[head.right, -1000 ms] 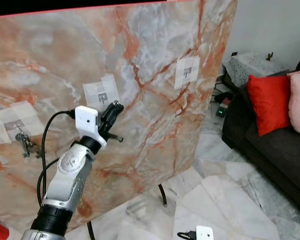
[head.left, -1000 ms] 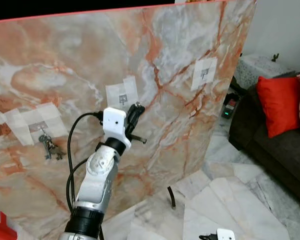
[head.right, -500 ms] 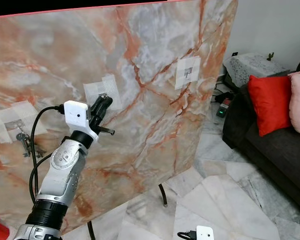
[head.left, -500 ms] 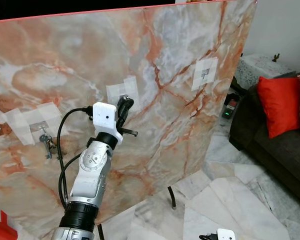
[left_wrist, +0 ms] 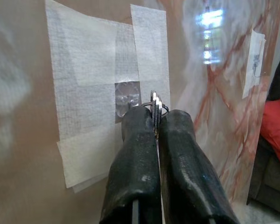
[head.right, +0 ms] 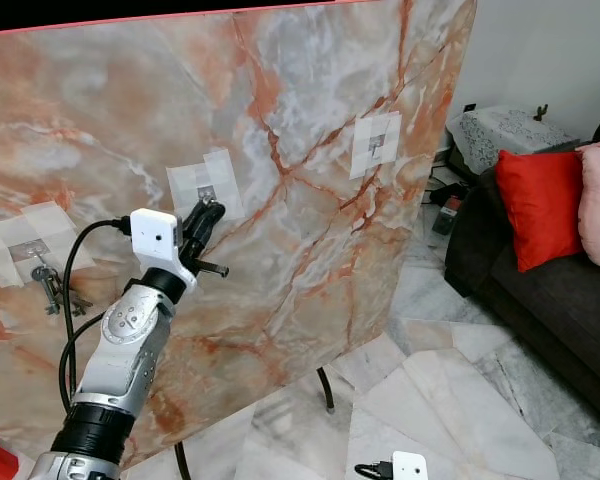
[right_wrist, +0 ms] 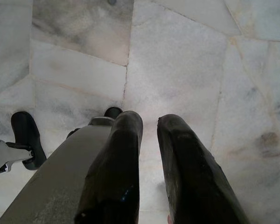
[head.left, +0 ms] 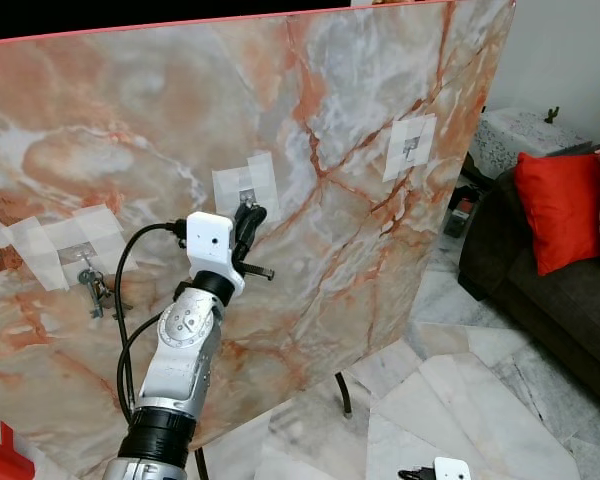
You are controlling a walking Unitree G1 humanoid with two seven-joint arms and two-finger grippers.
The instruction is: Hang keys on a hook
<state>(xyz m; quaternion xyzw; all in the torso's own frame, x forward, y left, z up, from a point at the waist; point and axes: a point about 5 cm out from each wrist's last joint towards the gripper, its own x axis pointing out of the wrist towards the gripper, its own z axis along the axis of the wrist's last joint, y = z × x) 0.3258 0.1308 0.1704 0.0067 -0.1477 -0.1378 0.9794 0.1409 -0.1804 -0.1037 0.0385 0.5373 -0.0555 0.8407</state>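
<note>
A marble-patterned board [head.left: 360,250] stands upright with three taped patches, each holding a small hook. My left gripper [head.left: 250,213] is raised against the middle patch [head.left: 246,184]. It is shut on a key ring with keys [left_wrist: 155,101], whose ring sits right beside the middle hook [left_wrist: 129,96]. I cannot tell whether the ring is over the hook. Another bunch of keys [head.left: 96,290] hangs from the left hook [head.left: 80,255]. The right hook [head.left: 410,148] is bare. My right gripper [right_wrist: 149,122] hangs low over the floor, with a narrow gap between its fingers and nothing in it.
A dark sofa [head.left: 540,290] with a red cushion [head.left: 560,205] stands at the right. Behind it is a small table with a patterned cloth [head.left: 520,135]. A black board leg [head.left: 343,395] rests on the marble floor tiles [head.left: 460,400]. Something red [head.left: 0,460] sits at the bottom left.
My left gripper has moved left along the board with the keys, from right of the middle patch to just under it. The hanging keys have not moved.
</note>
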